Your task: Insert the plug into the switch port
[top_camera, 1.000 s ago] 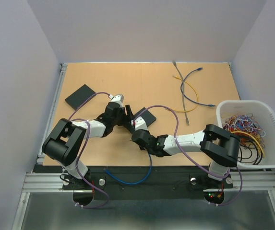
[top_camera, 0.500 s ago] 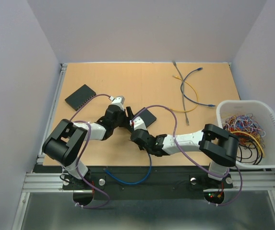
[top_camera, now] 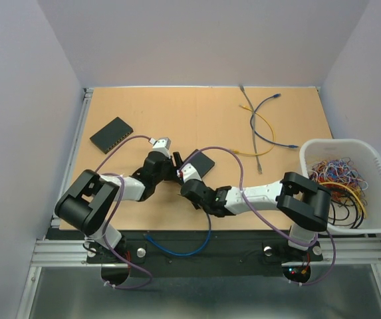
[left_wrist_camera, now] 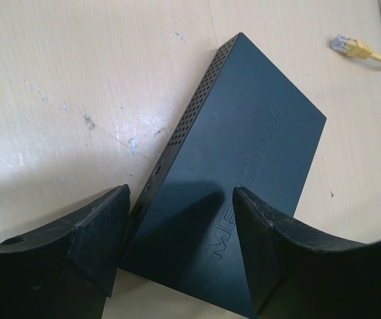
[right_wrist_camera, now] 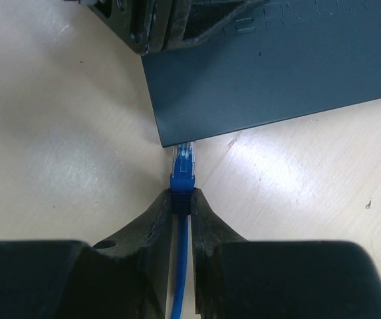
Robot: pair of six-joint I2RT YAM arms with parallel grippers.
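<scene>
Right jaws, pinching the blue cable's clear plug (right_wrist_camera: 184, 163), hold it at the black slab-shaped switch's (right_wrist_camera: 276, 80) corner, left jaws wide open astride that switch; next comes aligning with a port.

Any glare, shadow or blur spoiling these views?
Left wrist: sharp; the left gripper shadows the near end of the switch. Right wrist: glare on the table beside the blue plug, which is crisp. Top external: even light, no blur.

Left arm (top_camera: 129, 183) and right arm (top_camera: 260, 194): white links, bulky black joints. Purple cables (top_camera: 242, 167) loop along both. Fingers (left_wrist_camera: 100, 232) are matte black wedges.
</scene>
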